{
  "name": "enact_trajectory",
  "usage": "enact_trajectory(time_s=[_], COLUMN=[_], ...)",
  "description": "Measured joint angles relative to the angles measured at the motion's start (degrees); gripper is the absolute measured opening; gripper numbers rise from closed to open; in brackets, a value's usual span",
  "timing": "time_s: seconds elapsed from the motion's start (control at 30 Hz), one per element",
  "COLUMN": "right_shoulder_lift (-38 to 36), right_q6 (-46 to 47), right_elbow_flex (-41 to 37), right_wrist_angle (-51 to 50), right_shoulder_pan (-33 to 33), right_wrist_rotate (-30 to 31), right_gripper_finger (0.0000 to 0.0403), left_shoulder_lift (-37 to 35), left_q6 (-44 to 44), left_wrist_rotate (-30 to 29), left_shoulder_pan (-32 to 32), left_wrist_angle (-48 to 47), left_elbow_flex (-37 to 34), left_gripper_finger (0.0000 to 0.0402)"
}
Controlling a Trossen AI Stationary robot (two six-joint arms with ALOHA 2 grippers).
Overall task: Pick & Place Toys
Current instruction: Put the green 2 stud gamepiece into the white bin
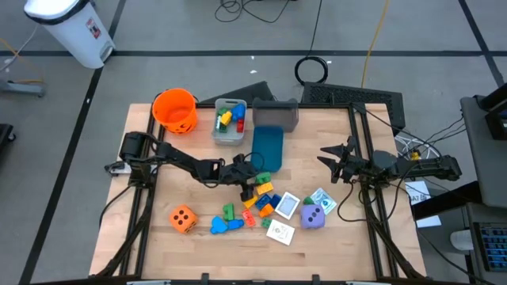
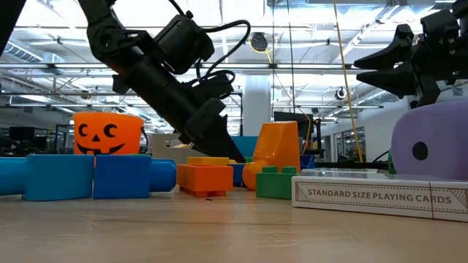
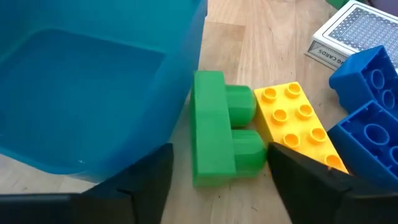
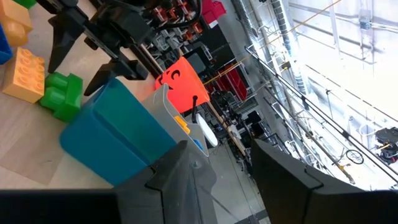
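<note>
I observe my left gripper (image 3: 214,171) spread astride the green block (image 3: 219,129) beside the blue bin (image 3: 93,81); right gripper (image 1: 333,158) spread, empty, raised.

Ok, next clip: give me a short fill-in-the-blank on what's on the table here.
1. The left gripper has its fingers on either side of a ____ block beside the blue bin.
2. That block touches a ____ block on its other side.
3. The orange bucket shows a ____ face.
4. The right gripper holds ____.

Missing words: green; yellow; pumpkin; nothing
</note>
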Motion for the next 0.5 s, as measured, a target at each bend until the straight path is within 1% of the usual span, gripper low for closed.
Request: enact_trajectory(time_s=[0.27, 0.5], right_shoulder_lift=[0.0, 0.0], right_q6=[0.0, 0.0], right_elbow_flex=[0.0, 0.0], right_wrist_angle=[0.0, 0.0], right_shoulder_pan=[0.0, 0.0], right_wrist_rotate=[0.0, 0.0], right_gripper_finger=[0.0169, 0.0169], left_shoulder_lift=[0.0, 0.1], left_q6=[-0.2, -0.1], left_wrist_rotate=[0.6, 5.0], left_shoulder_pan=[-0.1, -0.1], left_wrist_angle=[0.1, -0.2], left_elbow_flex=[0.1, 0.0], left_gripper_finger=[0.0146, 0.0062])
